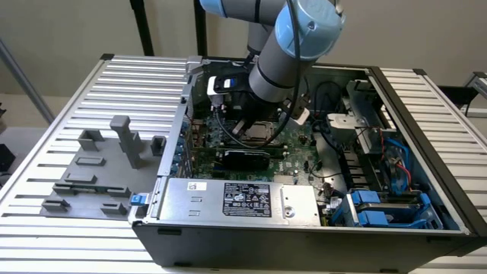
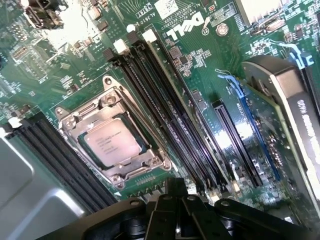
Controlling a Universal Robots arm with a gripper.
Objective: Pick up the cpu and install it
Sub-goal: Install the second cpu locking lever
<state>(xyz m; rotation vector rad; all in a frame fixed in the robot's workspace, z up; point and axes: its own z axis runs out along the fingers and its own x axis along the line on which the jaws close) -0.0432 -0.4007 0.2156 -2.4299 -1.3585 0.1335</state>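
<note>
Silver-topped, flat and square, the cpu (image 2: 111, 143) sits inside the metal socket frame (image 2: 113, 135) on the green motherboard (image 2: 210, 75), while the black gripper (image 2: 172, 207) hangs above it, closed and empty.

Arm (image 1: 285, 51) reaches into open computer case (image 1: 304, 228).

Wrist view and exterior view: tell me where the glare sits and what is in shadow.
Wrist view: strong glare washes out a motherboard corner; the cpu in its socket is evenly lit and its print shows. Exterior view: even light on the slatted table; the arm shades the case interior.
</note>
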